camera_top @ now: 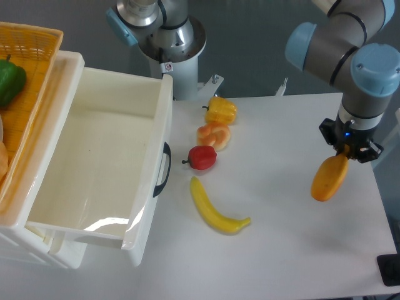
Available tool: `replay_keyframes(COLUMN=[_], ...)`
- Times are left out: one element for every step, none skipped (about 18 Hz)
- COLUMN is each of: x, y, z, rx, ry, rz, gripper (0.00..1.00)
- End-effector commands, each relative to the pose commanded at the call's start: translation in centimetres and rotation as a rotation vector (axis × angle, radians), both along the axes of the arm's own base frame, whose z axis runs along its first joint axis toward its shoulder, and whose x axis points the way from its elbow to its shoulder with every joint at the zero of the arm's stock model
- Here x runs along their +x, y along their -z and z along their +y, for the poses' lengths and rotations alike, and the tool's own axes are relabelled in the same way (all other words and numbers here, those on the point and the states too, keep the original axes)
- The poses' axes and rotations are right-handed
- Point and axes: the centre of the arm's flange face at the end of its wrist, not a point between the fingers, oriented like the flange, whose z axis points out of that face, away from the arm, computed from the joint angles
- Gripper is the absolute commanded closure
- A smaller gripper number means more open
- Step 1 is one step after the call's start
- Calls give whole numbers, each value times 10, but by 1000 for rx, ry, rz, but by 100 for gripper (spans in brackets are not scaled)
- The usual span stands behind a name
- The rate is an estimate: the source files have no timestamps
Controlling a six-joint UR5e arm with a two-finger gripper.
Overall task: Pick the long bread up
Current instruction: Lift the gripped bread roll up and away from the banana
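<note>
there, the pincer (347, 152) was pinching the long bread (329, 178) by its upper end, so the loaf hung tilted just below it, apparently clear of the worktop (281, 237); the banana (214, 209) lay well off to its side, untouched.

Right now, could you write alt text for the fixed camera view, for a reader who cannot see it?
The gripper holds the long bread by one end above the white table's right side. A banana, red pepper and open white drawer lie to its left.
</note>
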Motion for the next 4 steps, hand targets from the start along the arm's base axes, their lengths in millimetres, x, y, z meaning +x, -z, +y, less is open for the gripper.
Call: replay_keyframes(x=[1,1,2,2], y=[-1,-1,-1,-1], z=[0,0,0,0], rx=[2,3,3,3], ry=[0,-1,-1,-1], rz=[-4,-4,-6,-6], gripper=[100,100,100,100])
